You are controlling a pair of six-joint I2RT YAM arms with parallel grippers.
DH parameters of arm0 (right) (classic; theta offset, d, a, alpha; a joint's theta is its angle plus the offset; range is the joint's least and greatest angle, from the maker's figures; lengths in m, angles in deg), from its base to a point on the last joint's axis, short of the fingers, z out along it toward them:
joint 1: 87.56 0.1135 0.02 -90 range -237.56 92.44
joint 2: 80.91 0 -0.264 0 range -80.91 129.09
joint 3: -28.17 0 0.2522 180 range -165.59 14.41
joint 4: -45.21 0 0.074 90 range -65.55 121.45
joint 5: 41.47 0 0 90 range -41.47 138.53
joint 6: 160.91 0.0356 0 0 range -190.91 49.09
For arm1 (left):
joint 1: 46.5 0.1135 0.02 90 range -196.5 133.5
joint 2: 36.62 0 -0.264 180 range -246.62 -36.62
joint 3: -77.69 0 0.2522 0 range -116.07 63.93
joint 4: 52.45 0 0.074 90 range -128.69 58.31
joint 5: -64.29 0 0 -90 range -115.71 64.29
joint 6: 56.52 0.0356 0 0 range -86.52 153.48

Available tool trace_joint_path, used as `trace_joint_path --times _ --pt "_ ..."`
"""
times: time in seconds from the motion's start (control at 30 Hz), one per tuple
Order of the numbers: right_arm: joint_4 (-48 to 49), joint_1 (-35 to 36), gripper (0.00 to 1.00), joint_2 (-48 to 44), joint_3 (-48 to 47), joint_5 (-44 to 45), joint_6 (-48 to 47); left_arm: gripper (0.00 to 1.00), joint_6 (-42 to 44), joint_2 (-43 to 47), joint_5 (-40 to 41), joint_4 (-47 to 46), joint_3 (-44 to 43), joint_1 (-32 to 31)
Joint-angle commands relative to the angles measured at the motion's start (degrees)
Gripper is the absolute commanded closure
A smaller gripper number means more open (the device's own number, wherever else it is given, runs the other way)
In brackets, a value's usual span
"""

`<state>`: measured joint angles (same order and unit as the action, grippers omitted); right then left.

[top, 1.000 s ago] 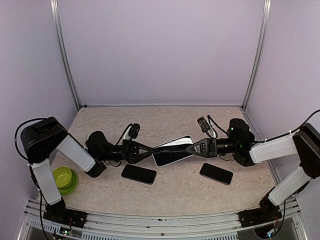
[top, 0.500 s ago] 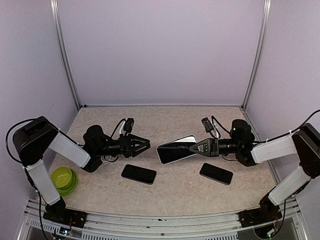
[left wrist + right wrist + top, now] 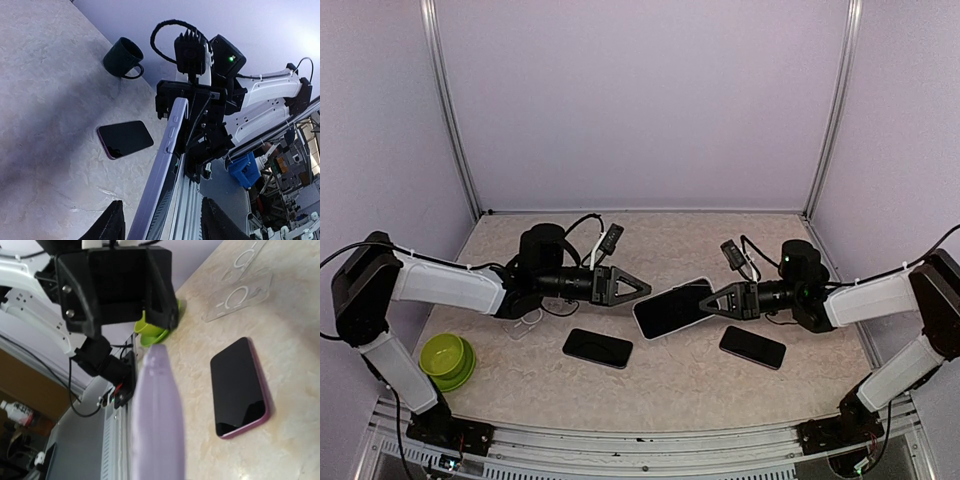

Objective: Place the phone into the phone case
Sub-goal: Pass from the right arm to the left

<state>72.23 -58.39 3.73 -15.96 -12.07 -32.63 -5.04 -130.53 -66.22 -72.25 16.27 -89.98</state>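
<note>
A lilac-edged phone (image 3: 670,308) with a dark screen hangs above the table, tilted on its edge. My right gripper (image 3: 708,300) is shut on its right end. My left gripper (image 3: 638,289) is open just left of the phone. In the left wrist view the phone (image 3: 165,165) runs edge-on between my fingers (image 3: 112,225), with a gap on each side. A clear phone case (image 3: 240,290) with camera cutouts lies flat on the table beyond the left gripper (image 3: 120,285); in the top view it shows under the left arm (image 3: 525,320).
Two dark-screened phones lie flat on the table, one front left (image 3: 597,347) and one front right (image 3: 752,346). A green bowl (image 3: 447,358) sits at the front left corner. A dark mug (image 3: 122,57) stands near the right arm.
My left gripper let go of the phone's left end, opened and drew back, then came forward again higher up. The right gripper kept the phone and tilted it.
</note>
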Motion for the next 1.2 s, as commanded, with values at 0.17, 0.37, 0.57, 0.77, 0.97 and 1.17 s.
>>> trace_joint_path --times 0.17,0.37,0.57,0.77,0.97,1.17 --pt "-4.6 3.4 1.0 -4.5 -2.0 -1.9 -7.4 0.48 9.7 -2.4 -4.0 11.5 -5.6 -3.7" --pt "-6.5 4.2 1.0 -4.8 -2.5 -1.5 -9.2 0.56 11.8 -3.4 -5.0 14.6 -7.1 -5.0" --pt "-10.1 4.4 1.0 -5.3 -3.9 -1.0 -11.8 0.68 13.4 -3.6 -6.5 16.6 -7.6 -5.7" --pt "-11.2 4.4 1.0 -5.3 -4.5 -0.8 -12.8 0.71 14.7 -4.0 -7.1 18.5 -8.2 -6.4" --pt "-11.6 4.4 1.0 -5.3 -5.1 -0.3 -13.2 0.98 14.7 -4.6 -7.8 18.3 -8.1 -6.9" --pt "-12.9 4.3 1.0 -5.0 -6.1 1.3 -13.8 1.0 12.6 -4.8 -7.3 15.8 -7.7 -6.8"
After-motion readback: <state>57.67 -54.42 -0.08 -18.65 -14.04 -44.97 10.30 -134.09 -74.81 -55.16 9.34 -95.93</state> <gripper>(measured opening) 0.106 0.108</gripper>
